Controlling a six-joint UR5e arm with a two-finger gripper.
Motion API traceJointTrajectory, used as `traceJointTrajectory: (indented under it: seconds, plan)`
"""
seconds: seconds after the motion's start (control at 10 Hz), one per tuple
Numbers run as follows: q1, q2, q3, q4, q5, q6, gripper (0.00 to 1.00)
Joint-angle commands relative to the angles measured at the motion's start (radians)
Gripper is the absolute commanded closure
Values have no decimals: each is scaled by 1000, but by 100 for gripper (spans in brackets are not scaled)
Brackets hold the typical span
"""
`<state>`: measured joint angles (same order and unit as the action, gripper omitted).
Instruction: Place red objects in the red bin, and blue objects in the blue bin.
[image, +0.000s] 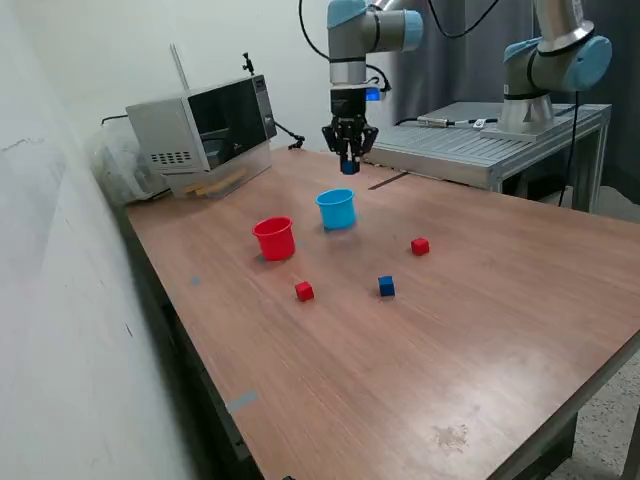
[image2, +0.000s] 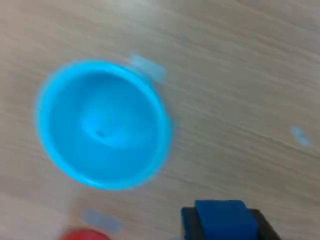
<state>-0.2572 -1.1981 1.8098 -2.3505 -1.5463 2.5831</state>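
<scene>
Carrying a blue cube, your arm hangs high over the tabletop (image: 480, 330), which bears everything in play.

Microwave (image: 205, 130) sits off beyond the pincer toward the exterior view's left, well apart from the work; ignore it.

Blue bin (image: 337, 208) is below the pincer (image: 349, 160) and a touch nearer the camera, upright, mouth open. Wrist view shows its inside as empty, though the picture is blurred. Bin is offset from the cube in that view, so I judge you're not yet centred over the mouth. Height looks deliberate: clears the rim before any drop.

Red bin (image: 274, 238) stands just beside the blue one, further from the pincer, toward the exterior view's left. Close pairing means a sloppy release could land in the wrong cup or bounce off a rim.

Pincer is clamped narrow on the held blue cube (image2: 220, 217), cube pinched between the two fingers and poking out below the tips.

Loose cubes, all well below and nearer the camera than the pincer:
- red cube (image: 420, 246), toward the exterior view's right
- second blue cube (image: 386, 287), between the two reds
- second red cube (image: 304, 291), nearest the red bin

Three cubes left on the wood, none binned as far as I can see.
</scene>
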Motion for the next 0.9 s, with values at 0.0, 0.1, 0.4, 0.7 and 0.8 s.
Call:
traceJointTrajectory:
  seconds: [0.0,0.1,0.4,0.7,0.8]
  plan:
    - [-109,21,-3,19,2,-20,100]
    - [-123,47,-3,19,3,-24,100]
    - [-126,84,-3,19,6,-24,100]
    - [-125,84,-1,16,9,-24,0]
    - [-125,84,-1,16,11,-24,0]
